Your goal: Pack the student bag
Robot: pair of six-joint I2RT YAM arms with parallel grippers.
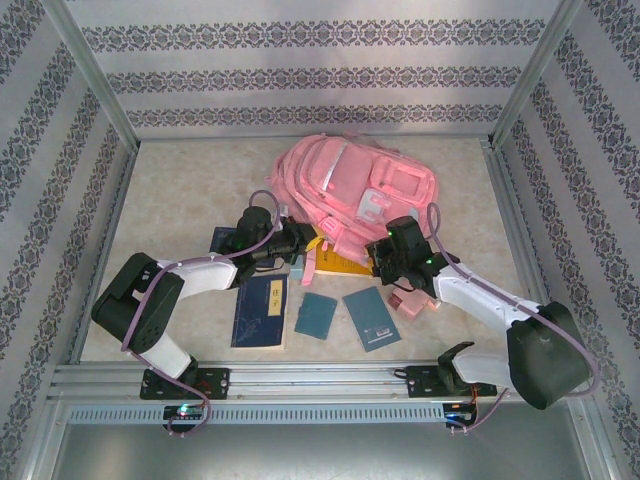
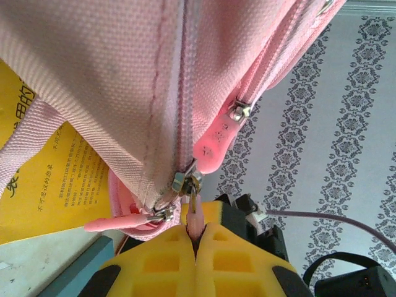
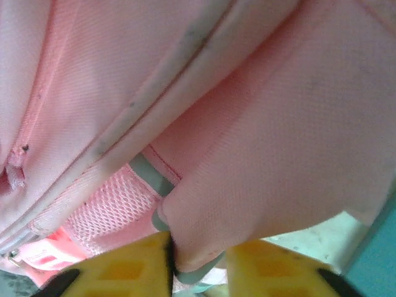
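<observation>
In the top view the student bag (image 1: 350,180) lies at the centre rear of the table (image 1: 180,200), and both wrists cover its near edge. A yellow book (image 1: 345,265) is partly hidden under the bag. Its Chinese print, seen in the left wrist view, is cut off and not legible. The dark blue book (image 1: 258,312) carries a pale yellow label. The left arm reaches forward with its elbow low. The left gripper (image 2: 197,244) is fully closed, pinching a pink zip pull (image 2: 195,218). The right arm angles inward, and the right gripper (image 3: 198,269) is closing on a grey-trimmed fold of bag fabric.
</observation>
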